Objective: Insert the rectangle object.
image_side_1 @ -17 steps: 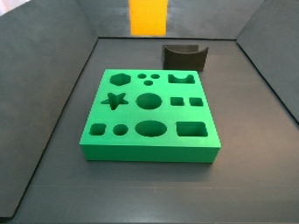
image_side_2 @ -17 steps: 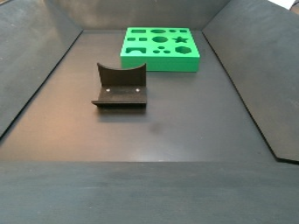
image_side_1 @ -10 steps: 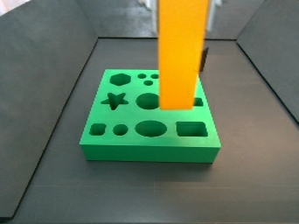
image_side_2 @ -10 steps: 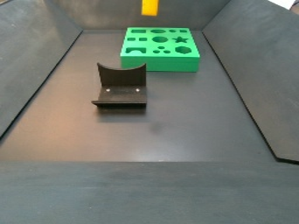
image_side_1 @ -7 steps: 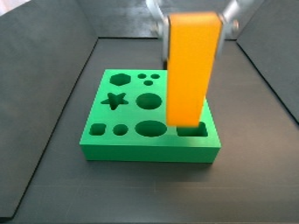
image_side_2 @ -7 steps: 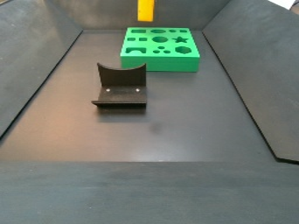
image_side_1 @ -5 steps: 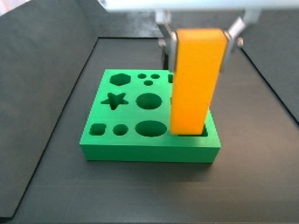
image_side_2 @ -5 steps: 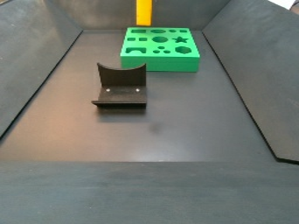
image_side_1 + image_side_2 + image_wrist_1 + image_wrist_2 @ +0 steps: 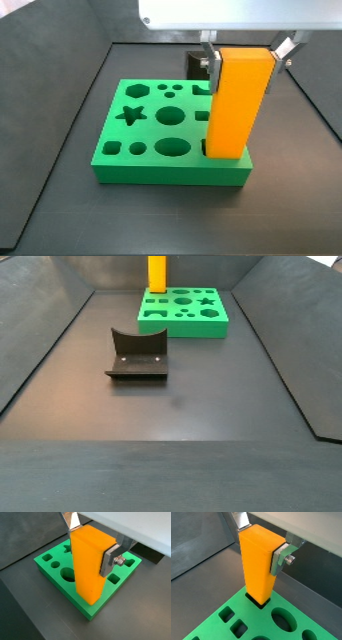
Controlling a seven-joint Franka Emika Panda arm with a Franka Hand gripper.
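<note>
The rectangle object (image 9: 241,100) is a tall orange-yellow block, held upright. My gripper (image 9: 245,52) is shut on its upper part, one silver finger (image 9: 110,558) on each side, as both wrist views show (image 9: 261,539). The block's lower end sits at the mouth of the rectangular hole at a corner of the green board (image 9: 167,172); in a wrist view (image 9: 258,564) a dark gap shows around its foot. In a side view the block (image 9: 156,273) stands at the board's (image 9: 187,328) far corner, and the gripper is out of that view.
The dark fixture (image 9: 136,356) stands on the floor apart from the board; in a side view it (image 9: 201,62) is partly hidden behind the block. Dark sloping walls enclose the floor. The board's other shaped holes, such as the star (image 9: 131,114), are open.
The gripper has come down into view with the block. The block has moved from over the board's middle to the corner rectangular hole and lowered onto it.
</note>
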